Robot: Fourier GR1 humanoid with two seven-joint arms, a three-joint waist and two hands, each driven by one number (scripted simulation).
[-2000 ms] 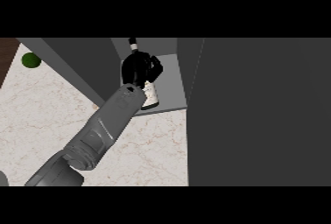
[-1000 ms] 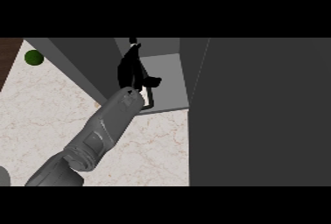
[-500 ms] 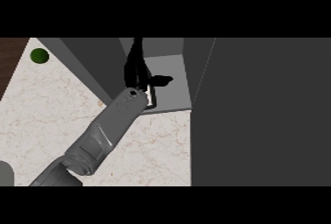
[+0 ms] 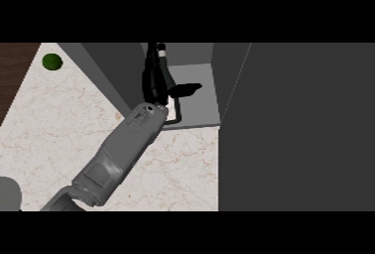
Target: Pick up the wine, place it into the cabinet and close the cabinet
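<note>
The counter (image 4: 66, 134) is white marble veined in brown. The cabinet (image 4: 307, 124) is dark grey. The wine bottle (image 4: 156, 62) is black, its neck banded white. A green ball (image 4: 52, 61) sits near the counter's far left corner.

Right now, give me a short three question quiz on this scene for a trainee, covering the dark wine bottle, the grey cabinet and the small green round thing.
1. True or false: the dark wine bottle with a pale top, at the black hand, is within the open grey cabinet.
2. The small green round object lies on the marble counter at: A, its far left; B, its near right; C, inside the cabinet.
3. Fill in: the step not yet done is to ___ the cabinet.
Key: 1 true; 2 A; 3 close.
</note>
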